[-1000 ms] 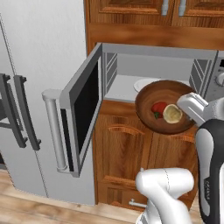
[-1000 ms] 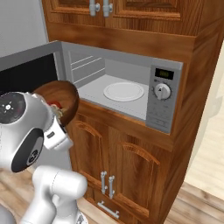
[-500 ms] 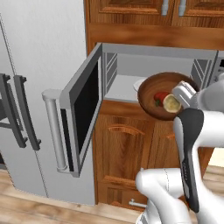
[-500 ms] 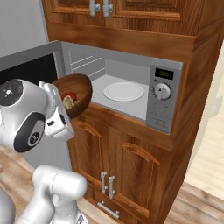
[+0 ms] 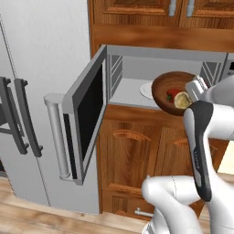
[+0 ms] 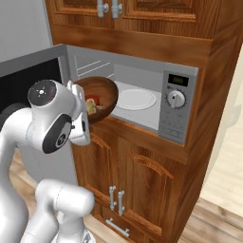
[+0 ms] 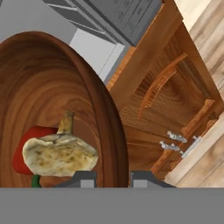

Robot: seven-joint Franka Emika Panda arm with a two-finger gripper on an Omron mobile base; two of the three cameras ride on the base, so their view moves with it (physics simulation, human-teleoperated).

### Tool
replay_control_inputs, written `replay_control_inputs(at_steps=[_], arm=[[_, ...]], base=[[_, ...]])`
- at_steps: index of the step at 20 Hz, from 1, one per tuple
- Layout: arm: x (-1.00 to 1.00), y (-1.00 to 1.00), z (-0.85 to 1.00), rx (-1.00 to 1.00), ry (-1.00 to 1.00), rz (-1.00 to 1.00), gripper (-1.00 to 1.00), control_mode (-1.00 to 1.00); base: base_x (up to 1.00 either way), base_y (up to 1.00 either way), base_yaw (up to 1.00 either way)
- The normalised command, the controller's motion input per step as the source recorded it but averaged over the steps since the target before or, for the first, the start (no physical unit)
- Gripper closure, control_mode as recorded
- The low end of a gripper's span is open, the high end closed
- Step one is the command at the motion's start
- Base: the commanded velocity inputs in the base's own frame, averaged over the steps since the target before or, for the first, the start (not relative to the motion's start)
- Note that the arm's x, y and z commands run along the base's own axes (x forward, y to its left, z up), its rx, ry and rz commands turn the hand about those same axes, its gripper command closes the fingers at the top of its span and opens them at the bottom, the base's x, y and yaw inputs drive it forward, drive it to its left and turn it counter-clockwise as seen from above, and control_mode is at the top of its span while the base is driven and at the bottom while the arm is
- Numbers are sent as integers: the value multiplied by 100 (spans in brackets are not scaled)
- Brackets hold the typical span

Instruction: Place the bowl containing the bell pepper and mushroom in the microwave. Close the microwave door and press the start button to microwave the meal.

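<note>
with its rim pinched between them, the fingers (image 7: 113, 178) hold the bowl (image 7: 52, 92) tilted at the mouth of the microwave (image 6: 142, 90). inside the bowl the mushroom (image 7: 59, 153) lies on the pepper (image 7: 26, 153), touching it. the bowl's far edge hangs over the microwave floor, just short of the turntable (image 6: 135, 98). the door (image 5: 84, 114) stands swung wide to the left, its handle (image 5: 57, 135) toward the fridge (image 5: 27, 91).

Bowl (image 7: 52, 100) cut off at the hand view's left edge, red pepper (image 7: 24, 155) mostly hidden behind the mushroom (image 7: 59, 153), turntable plate (image 5: 147, 90) partly covered by the bowl, control panel (image 5: 229, 68) cropped at right.
</note>
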Motion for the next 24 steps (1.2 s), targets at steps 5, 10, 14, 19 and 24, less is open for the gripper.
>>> replay_control_inputs(at_steps=[5, 10, 14, 19, 24], arm=[[41, -1, -3, 0, 0, 0, 100, -100], [41, -9, -22, 0, 0, 0, 100, -100], [37, -5, -29, 0, 0, 0, 100, -100], [40, -14, -6, 0, -1, -2, 100, -100], [37, -22, 0, 0, -4, -5, 100, -100]], base=[[0, 0, 0], [0, 0, 0], [0, 0, 0], [0, 0, 0], [0, 0, 0]])
